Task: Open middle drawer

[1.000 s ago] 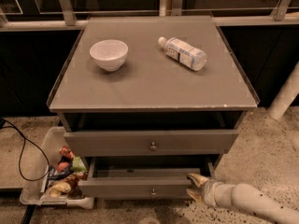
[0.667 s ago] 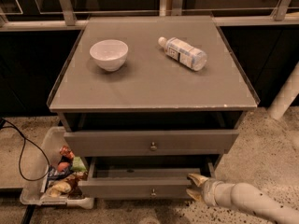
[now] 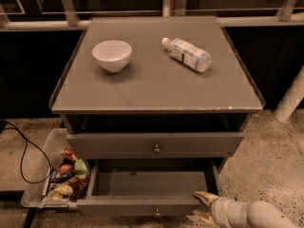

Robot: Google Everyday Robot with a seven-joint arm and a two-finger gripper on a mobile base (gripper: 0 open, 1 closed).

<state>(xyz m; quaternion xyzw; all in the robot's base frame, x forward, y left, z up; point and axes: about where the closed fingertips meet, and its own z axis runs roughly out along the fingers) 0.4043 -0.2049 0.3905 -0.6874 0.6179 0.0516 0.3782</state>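
The middle drawer [image 3: 147, 205] is pulled out of the grey cabinet. Its shallow grey inside shows, and its small brass knob [image 3: 156, 212] is at the bottom of the view. My gripper [image 3: 203, 207] is at the right end of that drawer's front. One finger [image 3: 205, 197] is over the front's top edge and the other is below it, with the fingers apart. The white arm comes in from the lower right. The drawer above [image 3: 156, 145] is nearly closed. The lowest drawer is hidden.
A white bowl [image 3: 112, 54] and a lying plastic bottle [image 3: 188, 53] rest on the cabinet top [image 3: 156, 89]. A clear bin of snack packets [image 3: 61, 179] sits on the floor at the left beside a black cable [image 3: 23, 160]. A white post [image 3: 292, 101] stands at the right.
The middle drawer has slid further out towards the camera, showing more of its inside. My gripper has moved the same way with the drawer front.
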